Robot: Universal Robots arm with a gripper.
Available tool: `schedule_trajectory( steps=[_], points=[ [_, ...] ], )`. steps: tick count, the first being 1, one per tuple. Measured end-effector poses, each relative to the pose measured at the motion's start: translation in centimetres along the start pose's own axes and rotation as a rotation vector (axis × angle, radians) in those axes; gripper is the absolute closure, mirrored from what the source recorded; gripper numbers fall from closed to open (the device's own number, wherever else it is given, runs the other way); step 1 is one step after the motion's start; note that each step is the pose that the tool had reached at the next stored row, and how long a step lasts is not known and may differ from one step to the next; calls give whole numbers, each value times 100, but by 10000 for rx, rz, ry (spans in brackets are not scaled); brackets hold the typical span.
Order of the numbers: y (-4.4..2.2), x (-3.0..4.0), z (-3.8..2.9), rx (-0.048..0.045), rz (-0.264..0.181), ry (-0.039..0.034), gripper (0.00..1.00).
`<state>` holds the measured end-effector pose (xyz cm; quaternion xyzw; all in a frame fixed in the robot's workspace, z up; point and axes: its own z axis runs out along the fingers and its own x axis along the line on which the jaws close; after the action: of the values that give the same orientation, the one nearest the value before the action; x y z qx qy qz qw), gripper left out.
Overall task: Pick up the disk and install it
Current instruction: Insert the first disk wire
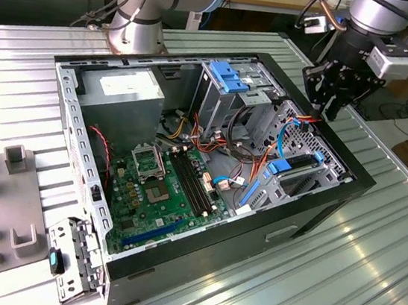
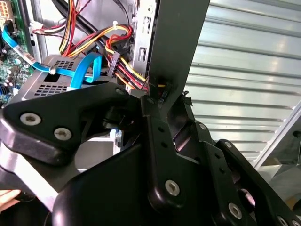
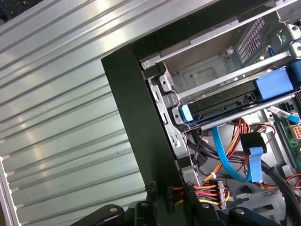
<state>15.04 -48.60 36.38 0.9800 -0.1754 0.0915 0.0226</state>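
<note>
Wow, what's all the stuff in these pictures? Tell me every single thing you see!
computer case: one, black, open, on the table
table: one, silver ribbed metal, under the case
motherboard: one, green, on the case floor
power-supply box: one, grey with white sticker, in a case corner
cage: one, grey metal with blue handle, beside the power-supply box
disk: one, blue-framed, in the drive bay
cables: several, red, orange, yellow, blue, beside the drive bay
fixture block: one, grey, exterior view's left edge
robot arm: one, silver-grey, base beside the case
end effector: one, black, over the case's wall, exterior view's right
</note>
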Motion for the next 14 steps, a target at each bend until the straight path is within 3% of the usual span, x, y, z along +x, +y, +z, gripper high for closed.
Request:
schedule_trajectory(
  steps=[5,6,11,12,14],
  points=[
    [0,-1,7,-1,0,1,65],
    [-1,-1,8,-1,0,0,73],
    [0,-1,9,-5,-1,2,74],
    [0,-1,5,-4,-1,1,84],
    [0,13,-64,-24,-6,-47,84]
  ],
)
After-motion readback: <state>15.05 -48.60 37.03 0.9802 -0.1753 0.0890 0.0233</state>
